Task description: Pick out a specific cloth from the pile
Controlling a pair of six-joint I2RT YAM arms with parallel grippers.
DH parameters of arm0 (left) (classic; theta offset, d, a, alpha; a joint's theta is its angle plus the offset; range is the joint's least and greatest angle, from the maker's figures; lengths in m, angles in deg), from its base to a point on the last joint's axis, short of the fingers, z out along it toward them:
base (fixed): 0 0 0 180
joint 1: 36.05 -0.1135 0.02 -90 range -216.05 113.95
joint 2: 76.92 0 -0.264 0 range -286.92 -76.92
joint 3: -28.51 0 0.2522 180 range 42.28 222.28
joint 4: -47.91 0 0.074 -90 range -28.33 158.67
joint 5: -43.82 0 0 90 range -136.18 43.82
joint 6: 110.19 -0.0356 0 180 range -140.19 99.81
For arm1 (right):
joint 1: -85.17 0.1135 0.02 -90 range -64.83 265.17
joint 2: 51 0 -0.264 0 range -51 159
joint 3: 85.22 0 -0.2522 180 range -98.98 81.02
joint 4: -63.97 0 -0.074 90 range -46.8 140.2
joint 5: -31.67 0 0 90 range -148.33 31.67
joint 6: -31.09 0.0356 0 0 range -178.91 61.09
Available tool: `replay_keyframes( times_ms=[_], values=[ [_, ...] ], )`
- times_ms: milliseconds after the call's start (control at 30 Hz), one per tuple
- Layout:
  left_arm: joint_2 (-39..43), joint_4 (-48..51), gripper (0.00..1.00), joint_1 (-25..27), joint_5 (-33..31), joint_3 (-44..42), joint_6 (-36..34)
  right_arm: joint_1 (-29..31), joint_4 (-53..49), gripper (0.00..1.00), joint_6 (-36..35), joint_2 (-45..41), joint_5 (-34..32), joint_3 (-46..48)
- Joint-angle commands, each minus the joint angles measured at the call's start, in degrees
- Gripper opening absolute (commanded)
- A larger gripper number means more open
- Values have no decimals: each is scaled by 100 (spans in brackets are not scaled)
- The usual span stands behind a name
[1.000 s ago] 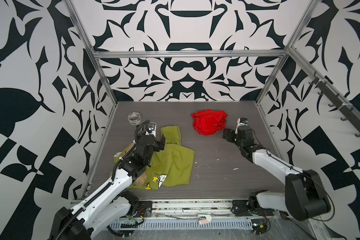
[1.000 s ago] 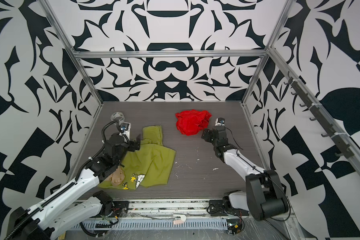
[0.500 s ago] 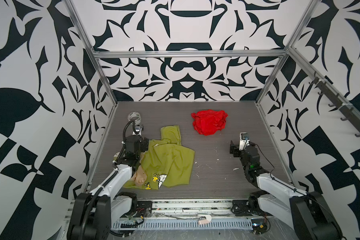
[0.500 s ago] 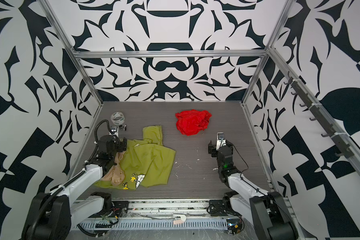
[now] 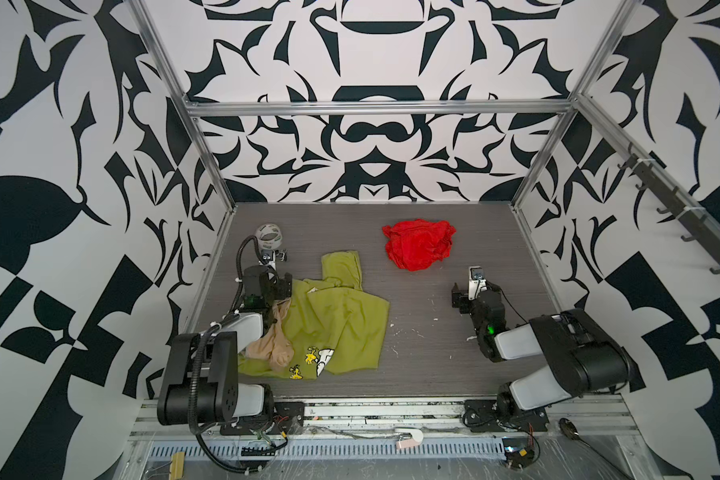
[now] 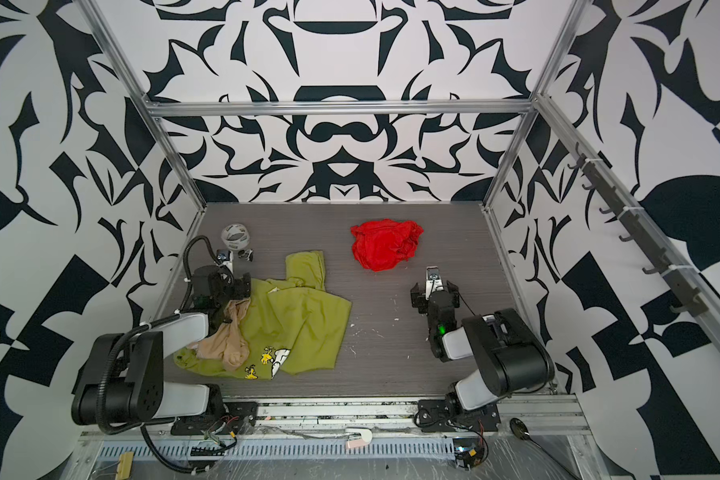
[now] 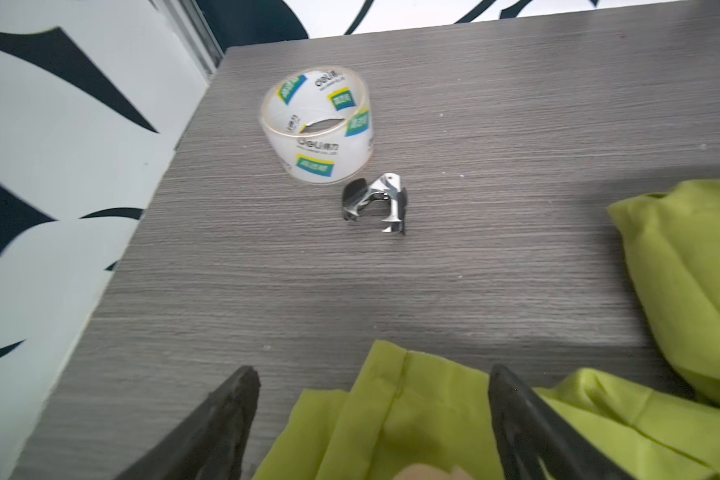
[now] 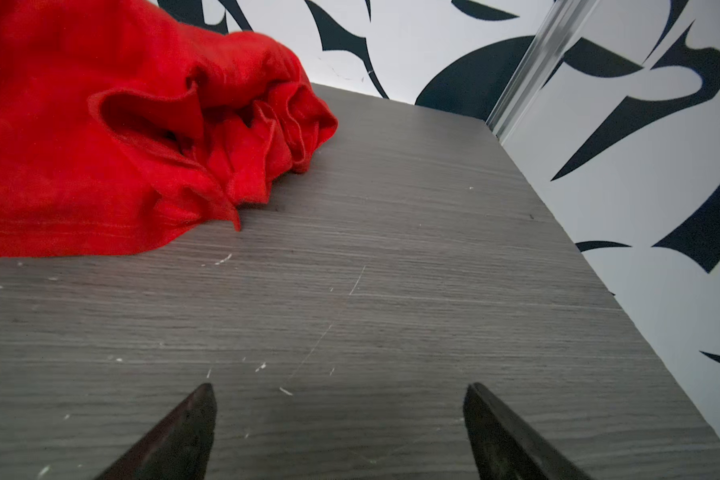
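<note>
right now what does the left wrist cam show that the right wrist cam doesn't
Only the left wrist view: a clear tape roll, a small metal tool beside it, and the olive-green shirt, its edge seen between the jaws of the left gripper.
Only the right wrist view: the red cloth, crumpled, apart from the right gripper.
Both: the grey wood-grain table, the black-and-white wall, and jaws wide open, holding nothing.

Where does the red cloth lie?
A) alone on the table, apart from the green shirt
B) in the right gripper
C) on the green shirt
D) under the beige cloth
A: the red cloth lies alone on the table, apart from the green shirt.
</note>
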Motion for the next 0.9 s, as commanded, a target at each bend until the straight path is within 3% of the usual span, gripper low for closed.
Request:
replay_keyframes(
  times_ms=[0, 433, 600, 700, 867],
  values=[
    [-4, -379, 89, -9, 331, 4, 1, -60, 538, 95, 9, -6, -105, -193],
    [-152, -364, 89, -167, 386, 85, 194, -370, -658, 99, 200, 88, 370, -843],
    [-447, 84, 89, -261, 282, 467, 331, -394, -719, 100, 282, 84, 170, -865],
    [-490, 216, 88, -583, 544, 568, 576, -395, -736, 100, 273, 87, 181, -870],
    [49, -396, 90, -560, 1219, -70, 393, -387, -745, 100, 273, 81, 186, -872]
  ],
)
